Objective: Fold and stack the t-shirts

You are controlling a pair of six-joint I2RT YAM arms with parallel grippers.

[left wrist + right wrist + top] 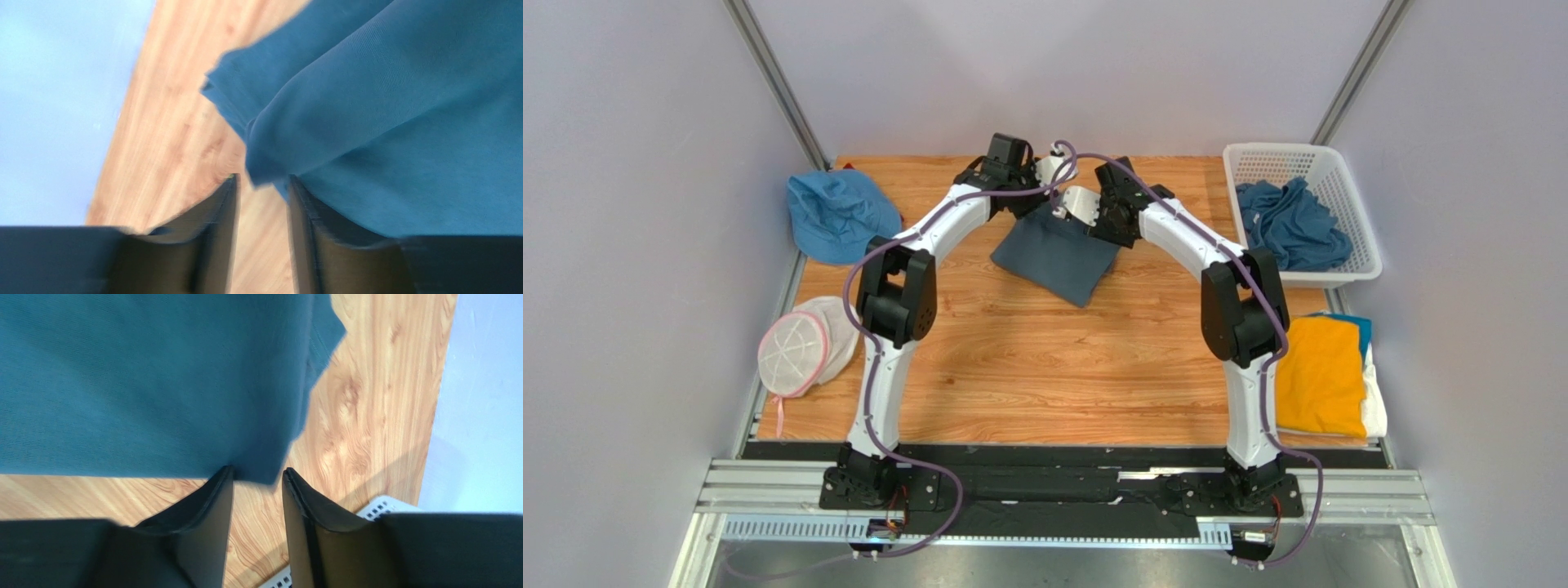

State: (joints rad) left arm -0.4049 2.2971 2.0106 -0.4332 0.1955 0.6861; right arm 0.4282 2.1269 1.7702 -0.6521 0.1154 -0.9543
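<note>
Jaws check: left jaws and right jaws each stand narrowly parted, bare wood between, nothing held. Dark slate-blue t-shirt (pixel 1057 260) lies folded on the counter (pixel 1038 368), far centre. Its far edge sits just ahead of both; arms equally near.

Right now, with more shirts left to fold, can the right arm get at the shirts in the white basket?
Probably yes: the open-topped basket of shirts sits just beside the right arm, nothing stands between them, and its jaws are parted, gripping nothing.
</note>
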